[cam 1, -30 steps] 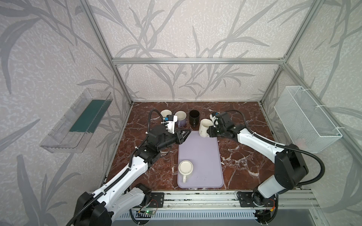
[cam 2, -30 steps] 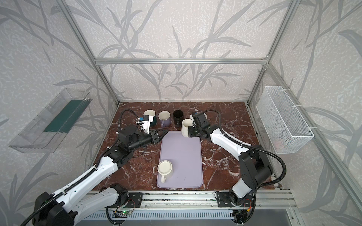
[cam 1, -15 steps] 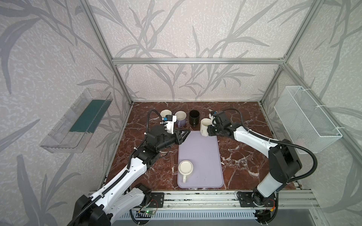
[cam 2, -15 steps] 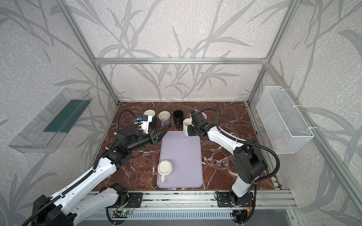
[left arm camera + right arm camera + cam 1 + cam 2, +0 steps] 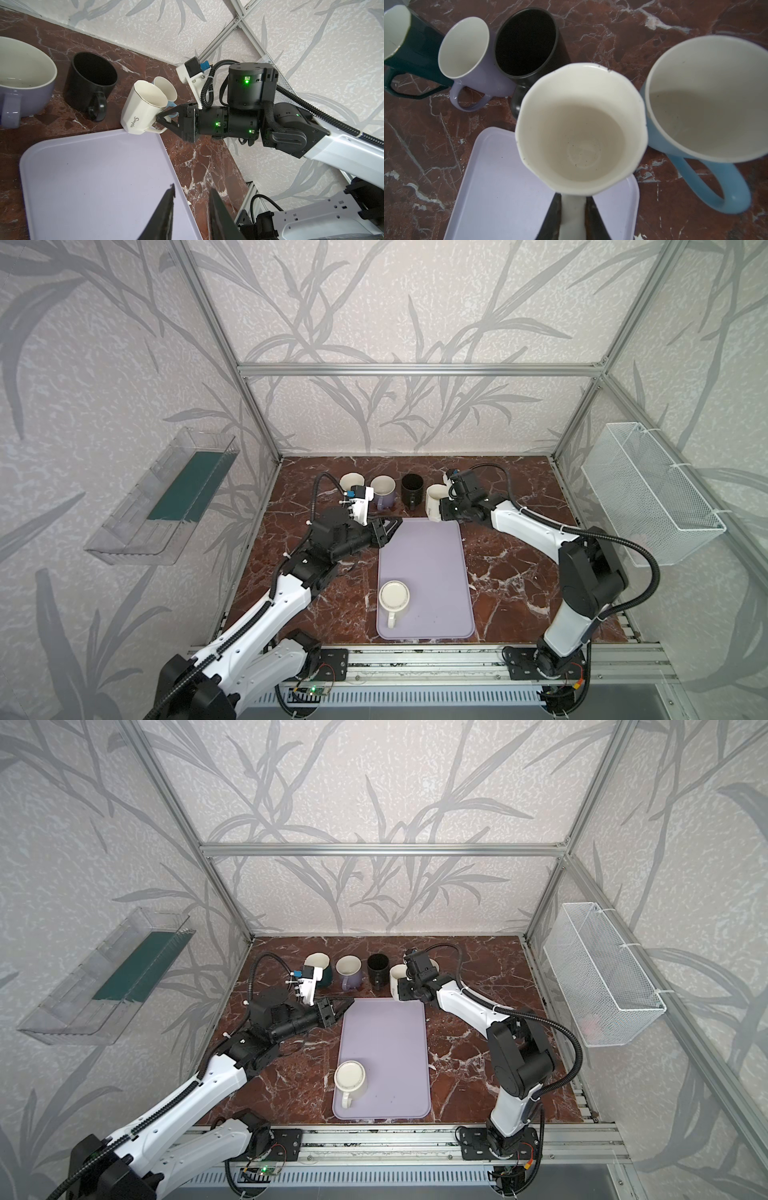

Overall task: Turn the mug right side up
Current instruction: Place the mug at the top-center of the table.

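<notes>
- A red-brown marble tabletop (image 5: 519,572) sits inside a wallpapered enclosure, with a lilac tray (image 5: 428,556) lying at its middle.
- The right gripper (image 5: 160,120) is clamped on the handle of the white faceted mug (image 5: 141,108), which is mouth up at the tray's far right corner.
- The left gripper (image 5: 392,524) hovers at the tray's far left corner, its jaws narrowly apart and empty.
- A second white mug (image 5: 393,596) sits base up on the tray's near left part.
- Along the far side stand a dark green mug (image 5: 352,483), a lilac mug (image 5: 383,489), a black mug (image 5: 411,487) and a blue mug (image 5: 706,99).
</notes>
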